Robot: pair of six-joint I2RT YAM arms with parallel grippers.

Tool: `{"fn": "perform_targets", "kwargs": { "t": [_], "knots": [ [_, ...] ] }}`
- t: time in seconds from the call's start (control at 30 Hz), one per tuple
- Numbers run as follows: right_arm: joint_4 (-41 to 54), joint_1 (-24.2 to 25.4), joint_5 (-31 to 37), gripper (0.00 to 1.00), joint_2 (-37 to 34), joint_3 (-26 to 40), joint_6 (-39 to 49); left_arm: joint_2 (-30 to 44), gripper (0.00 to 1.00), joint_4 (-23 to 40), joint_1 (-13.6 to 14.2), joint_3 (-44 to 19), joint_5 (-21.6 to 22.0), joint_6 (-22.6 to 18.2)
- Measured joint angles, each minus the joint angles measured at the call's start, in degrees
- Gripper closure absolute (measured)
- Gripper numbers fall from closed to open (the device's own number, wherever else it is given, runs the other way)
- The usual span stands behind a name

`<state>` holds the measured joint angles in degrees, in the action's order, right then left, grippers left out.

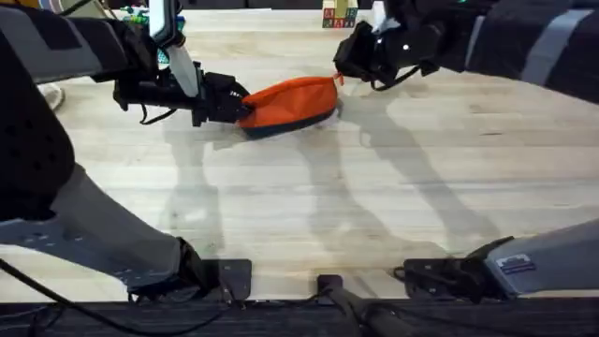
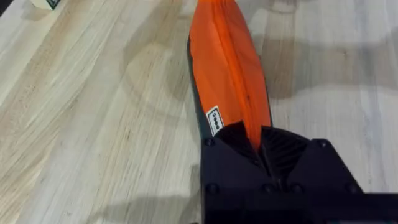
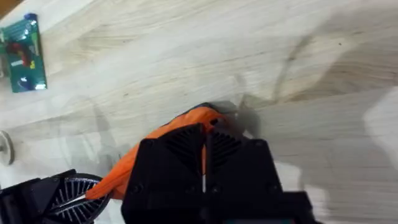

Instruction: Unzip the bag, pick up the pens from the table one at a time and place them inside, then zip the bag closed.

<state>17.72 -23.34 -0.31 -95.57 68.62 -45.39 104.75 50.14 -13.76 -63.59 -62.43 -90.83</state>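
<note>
The orange bag (image 1: 292,101) lies on the table (image 1: 374,206) at mid-back, held between both arms. My left gripper (image 1: 240,107) is shut on its left end; in the left wrist view the fingers (image 2: 292,155) pinch the bag (image 2: 227,74) along its zipper seam. My right gripper (image 1: 343,69) is shut at the bag's right tip, where a bit of orange fabric (image 3: 189,121) pokes out past the fingers (image 3: 177,155). I cannot tell whether it holds the zipper pull. The pens are out of view.
Coloured blocks (image 1: 337,14) stand at the far edge. A green packet (image 3: 23,53) and a small white disc (image 3: 5,148) lie on the wood beyond the bag's left end. Bare wood spreads across the table's near half.
</note>
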Motion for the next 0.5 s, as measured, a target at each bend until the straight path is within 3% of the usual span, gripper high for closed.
{"fn": "perform_targets", "kwargs": {
  "t": [0.4, 0.5],
  "knots": [
    [6.3, 6.0, -4.6, 0.969, 0.0, 0.0, 0.0, 0.0, 0.959, 0.0, 0.7, 0.0, -0.9, 0.0],
    [8.2, 8.3, -1.2, 0.969, -0.3, 0.0, 0.4, 0.0, 0.959, 0.1, 0.4, 0.0, -0.2, 0.0]
  ]
}}
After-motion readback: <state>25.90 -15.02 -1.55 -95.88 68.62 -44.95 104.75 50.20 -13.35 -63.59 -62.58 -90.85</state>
